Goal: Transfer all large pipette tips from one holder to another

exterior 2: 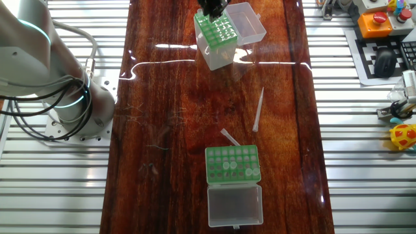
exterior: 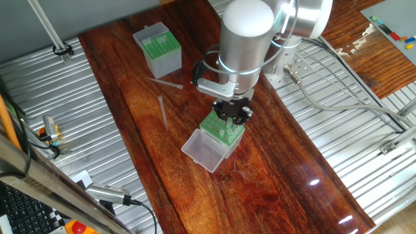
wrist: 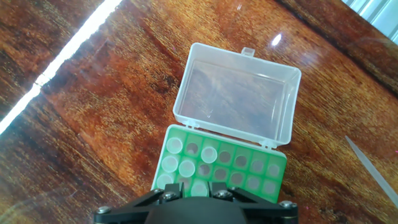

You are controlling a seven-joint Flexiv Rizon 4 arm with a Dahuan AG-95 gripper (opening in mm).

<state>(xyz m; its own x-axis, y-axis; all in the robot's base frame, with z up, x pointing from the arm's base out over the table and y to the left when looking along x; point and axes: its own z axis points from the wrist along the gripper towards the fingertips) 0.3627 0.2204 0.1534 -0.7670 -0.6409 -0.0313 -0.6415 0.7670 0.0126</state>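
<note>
Gripper [exterior: 232,116]: fingertips cut off at the hand view's lower edge and masked by the wrist elsewhere, so whether they are spread or pinched cannot be told; arm upright, hand directly above the green rack [wrist: 249,163], whose clear lid [wrist: 239,93] lies open. Two racks; the second box [exterior: 158,48] stands well apart. Two loose pipette tips [exterior 2: 258,109] lie between them; about six sit in the near rack.

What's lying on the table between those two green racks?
Two loose pipette tips lie on the wood between the racks, clearest in the other fixed view.
</note>
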